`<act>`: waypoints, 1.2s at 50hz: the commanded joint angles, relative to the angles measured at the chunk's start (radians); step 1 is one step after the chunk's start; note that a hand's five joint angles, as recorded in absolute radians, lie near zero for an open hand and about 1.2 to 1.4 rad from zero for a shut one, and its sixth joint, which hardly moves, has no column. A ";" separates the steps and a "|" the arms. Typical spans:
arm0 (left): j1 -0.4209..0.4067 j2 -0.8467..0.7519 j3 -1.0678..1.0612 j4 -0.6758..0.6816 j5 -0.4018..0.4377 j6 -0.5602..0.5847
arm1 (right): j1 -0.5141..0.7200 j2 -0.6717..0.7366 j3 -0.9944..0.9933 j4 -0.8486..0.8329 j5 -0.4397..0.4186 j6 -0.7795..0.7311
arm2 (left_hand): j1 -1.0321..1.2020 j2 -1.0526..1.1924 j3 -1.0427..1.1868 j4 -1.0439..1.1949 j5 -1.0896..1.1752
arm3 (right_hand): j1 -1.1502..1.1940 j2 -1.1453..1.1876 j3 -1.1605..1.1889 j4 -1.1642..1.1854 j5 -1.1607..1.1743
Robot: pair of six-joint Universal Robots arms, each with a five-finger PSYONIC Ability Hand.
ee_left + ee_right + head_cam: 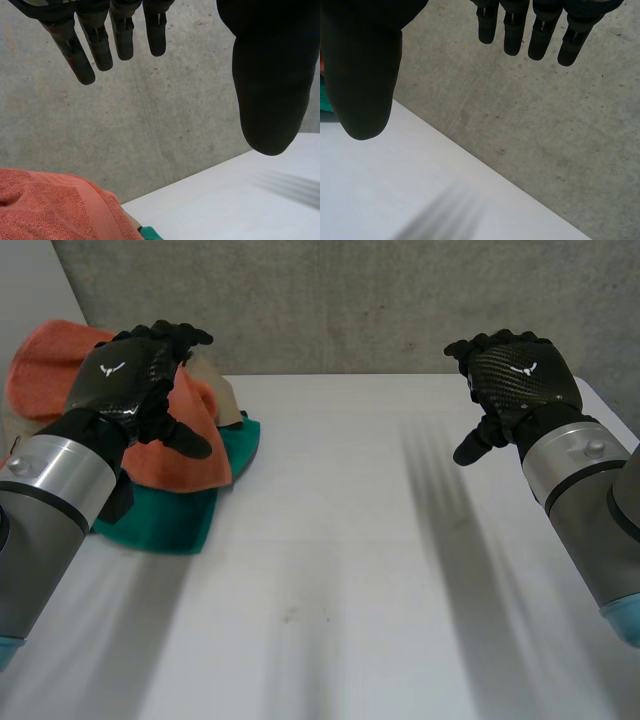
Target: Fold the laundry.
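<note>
A pile of laundry lies at the table's far left: an orange towel [190,445] on top, a teal cloth [170,515] under it and a beige piece [222,390] behind. My left hand [135,375] hovers above this pile, open, holding nothing. In the left wrist view its fingers [95,42] hang straight, with the orange towel [50,207] below them. My right hand [515,380] is raised over the table's right side, open and empty. Its fingers [540,30] and thumb stand apart in the right wrist view.
The white table [340,570] stretches bare between the two arms. A grey concrete wall [350,300] runs close behind its far edge. More orange cloth [50,365] bulges past the table's far left corner.
</note>
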 commanded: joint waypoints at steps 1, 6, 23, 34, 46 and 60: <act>0.001 0.001 -0.001 -0.003 0.000 -0.001 | -0.001 0.000 0.001 -0.001 0.004 -0.001 | -0.101 -0.104 -0.102 -0.104 -0.100 | -0.090 -0.099 -0.105 -0.106 -0.097; 0.003 0.001 -0.001 -0.003 0.000 -0.001 | -0.001 0.000 0.001 -0.001 0.004 0.001 | -0.101 -0.104 -0.102 -0.104 -0.100 | -0.090 -0.099 -0.105 -0.106 -0.097; 0.236 -0.235 0.175 0.095 0.009 0.371 | -0.001 0.000 0.001 0.005 -0.006 -0.005 | -0.091 -0.094 -0.092 -0.094 -0.090 | -0.090 -0.099 -0.105 -0.106 -0.097; 0.351 -0.585 0.388 0.196 0.030 0.625 | -0.001 0.002 0.006 0.007 -0.009 -0.005 | 0.081 0.078 0.080 0.078 0.082 | -0.090 -0.099 -0.105 -0.106 -0.097; 0.244 -0.383 0.369 0.229 0.029 0.468 | -0.037 -0.003 0.004 0.007 -0.009 -0.007 | 1.121 1.118 1.120 1.118 1.122 | -0.090 -0.099 -0.105 -0.106 -0.097; -0.170 -0.241 0.369 0.187 0.082 0.038 | -0.054 -0.031 -0.005 0.004 -0.009 -0.007 | 1.121 1.118 1.120 1.118 1.122 | -0.090 -0.099 -0.105 -0.106 -0.097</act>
